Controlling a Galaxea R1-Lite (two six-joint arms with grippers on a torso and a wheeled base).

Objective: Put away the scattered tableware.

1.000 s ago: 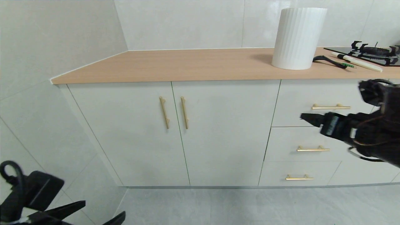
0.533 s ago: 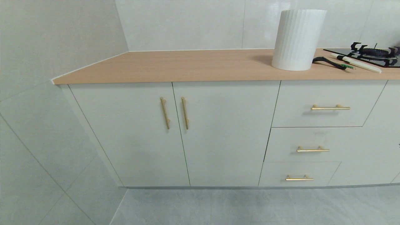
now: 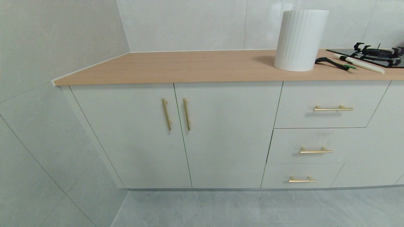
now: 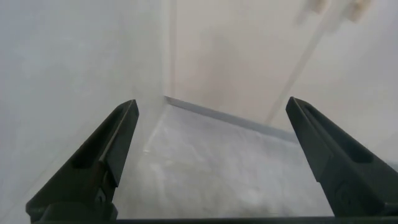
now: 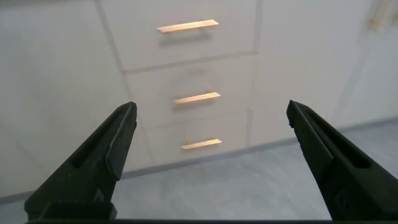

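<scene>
Cabinet run [image 3: 176, 138] in pale grey, seen from the head view. It has two doors at 9 o'clock of a three-drawer stack [image 3: 315, 135]. The door handles [image 3: 176, 113] are brass and stand upright side by side, and each drawer carries one horizontal brass bar.

Wooden countertop [image 3: 176, 66] caps the run and meets the tiled walls at a corner at 11 o'clock.

Ribbed white container [image 3: 300, 39], a tall cylinder, stands upright on the countertop at 1 o'clock of the view.

Black hob [image 3: 375, 54] with its burner grate lies at 3 o'clock of the container, at the view's edge.

Tableware rests on the countertop between container and hob:
- The cream utensil [image 3: 359, 63] lies flat. Its long axis runs from 10 o'clock to 4 o'clock, with the far end just beside the hob.
- The black utensil [image 3: 333, 62] lies flat just beside the container's base. Its axis is nearly parallel to the cream one, and its curved end points toward the container at 10 o'clock.
- A small green-tipped piece [image 3: 351, 66] sits where the two come closest. It is too small to identify.

Left gripper [image 4: 211, 102] has its jaws spread wide and holds nothing. It faces the corner where the cabinet's base, the wall and the grey floor meet.

Right gripper [image 5: 211, 106] has its jaws equally wide and holds nothing. It faces the drawer stack, whose three bars [image 5: 196, 98] show between the fingers.
</scene>
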